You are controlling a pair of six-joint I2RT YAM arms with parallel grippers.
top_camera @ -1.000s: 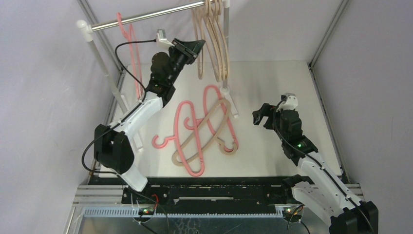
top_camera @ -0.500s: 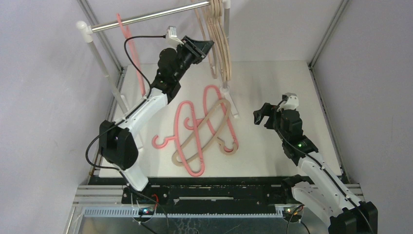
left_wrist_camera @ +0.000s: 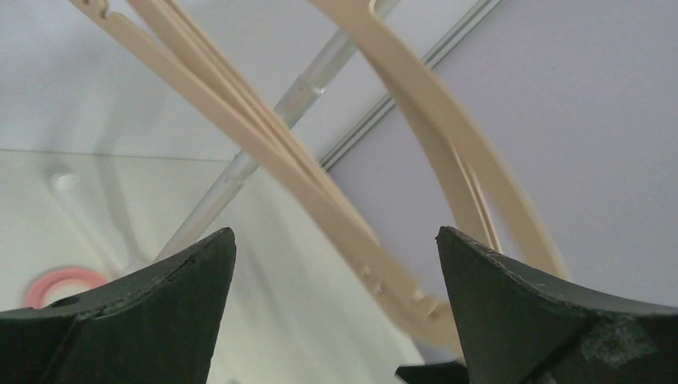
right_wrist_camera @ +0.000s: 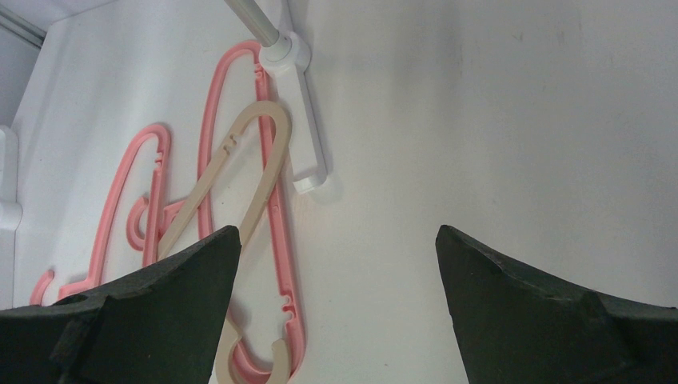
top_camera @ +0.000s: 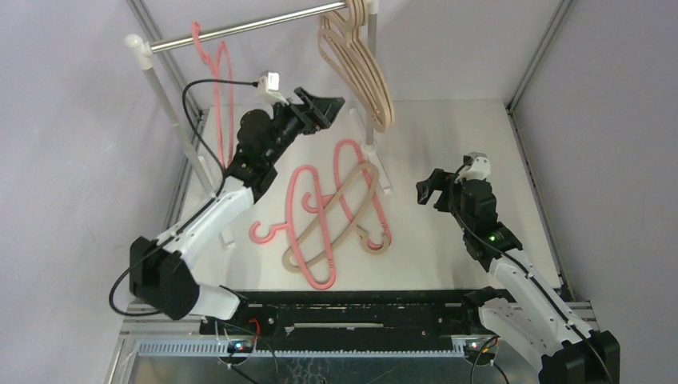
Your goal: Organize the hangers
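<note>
Beige hangers [top_camera: 364,68] hang by their hooks at the right end of the silver rail [top_camera: 240,28], tilted out to the right. A pink hanger [top_camera: 217,84] hangs near the rail's left end. A tangled pile of pink and beige hangers [top_camera: 336,208] lies on the table. My left gripper [top_camera: 329,106] is open just left of the hanging beige hangers and holds nothing. In the left wrist view those beige hangers [left_wrist_camera: 320,184] cross beyond the open left gripper [left_wrist_camera: 336,264]. My right gripper [top_camera: 429,190] hovers open to the right of the pile. In the right wrist view the pink hanger [right_wrist_camera: 209,128] and beige hanger [right_wrist_camera: 240,160] lie left of the open right gripper [right_wrist_camera: 337,264].
The rail rests on white posts: the left post [top_camera: 168,104] and the right post with its white foot [top_camera: 376,164], whose foot [right_wrist_camera: 308,136] also shows in the right wrist view. Grey walls close in the table on three sides.
My left gripper opened and let go of a beige hanger, then drew back. The hanging beige hangers swung out to the right. The right arm stayed still.
</note>
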